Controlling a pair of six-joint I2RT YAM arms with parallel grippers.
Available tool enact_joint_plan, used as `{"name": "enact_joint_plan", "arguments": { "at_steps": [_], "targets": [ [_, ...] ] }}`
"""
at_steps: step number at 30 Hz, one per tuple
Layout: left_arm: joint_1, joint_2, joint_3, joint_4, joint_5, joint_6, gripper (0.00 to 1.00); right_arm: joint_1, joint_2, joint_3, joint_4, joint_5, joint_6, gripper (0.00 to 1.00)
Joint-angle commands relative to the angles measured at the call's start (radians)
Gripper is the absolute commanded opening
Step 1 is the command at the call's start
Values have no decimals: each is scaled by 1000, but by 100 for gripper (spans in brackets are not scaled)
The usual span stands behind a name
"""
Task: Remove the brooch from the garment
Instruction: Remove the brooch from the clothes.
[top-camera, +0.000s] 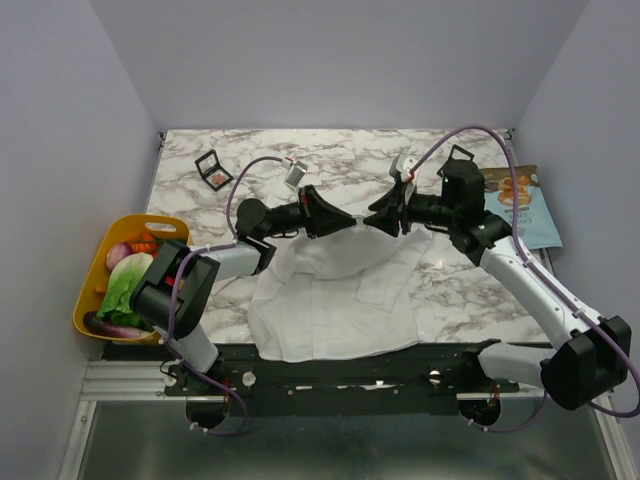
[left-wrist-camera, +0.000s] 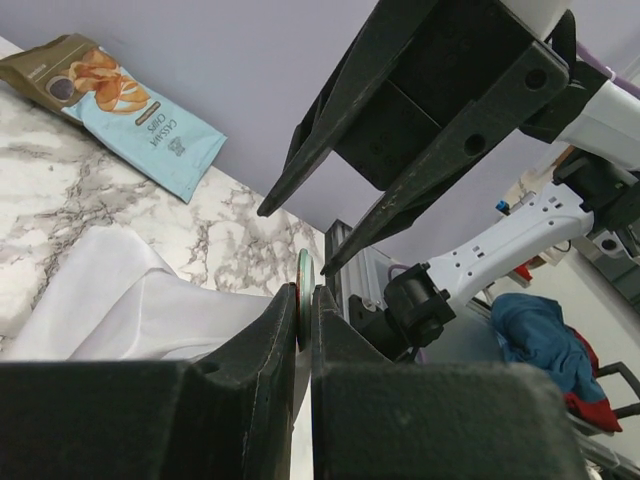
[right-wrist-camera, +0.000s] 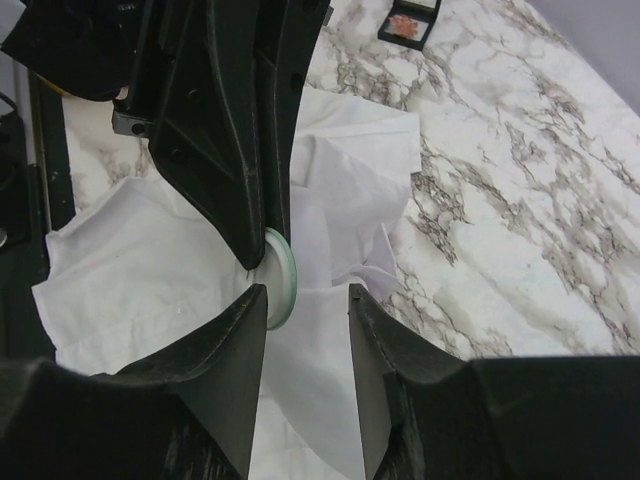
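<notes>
Brooch (right-wrist-camera: 281, 275): small round disc with a pale green rim, seen edge-on. It is raised above the table (top-camera: 470, 290) near its middle, a touch toward 12 o'clock. The left jaws are closed hard on it across the flat faces. I cannot tell whether cloth is caught in the pinch too. Judged light, rigid and smooth. It would likely twist or slip if taken by the rim, so the flat faces look the right hold.

Garment (top-camera: 330, 300): white shirt, thin and limp, drawn up to a peak at the brooch, with the rest heaped toward 6 o'clock. It should follow any pull rather than resist, so it probably needs pinning just beside the disc. The risk is tearing at the pin hole.

Right jaws: part open, meeting the left jaws from 3 o'clock, with cloth showing in the gap and one finger close to the disc's rim. Nothing seen clamped.

Containers:
- Yellow basket (top-camera: 80, 308) at 9 o'clock by the table edge, holding toy produce: lettuce (top-camera: 125, 285), a dark aubergine (top-camera: 110, 325) and a reddish onion (top-camera: 120, 255).
- Makeup palette (top-camera: 213, 168) at 11 o'clock, lying open.
- Chip bag (top-camera: 520, 205) at 2 o'clock, apparently sealed.
</notes>
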Motion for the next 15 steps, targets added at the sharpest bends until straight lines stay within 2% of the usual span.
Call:
{"name": "enact_joint_plan", "arguments": {
  "at_steps": [1,4,13,15],
  "targets": [
    [4,-42,-7,376,-18,1,7,-37,28,11,46,-92,58,45],
    [4,-49,-6,375,-18,1,7,-41,49,14,45,-138,66,41],
    [4,-39,-6,376,-21,1,7,-43,101,28,35,-219,77,40],
    [4,-36,-6,376,-20,-1,7,-43,103,28,37,-221,77,36]
  ]
}}
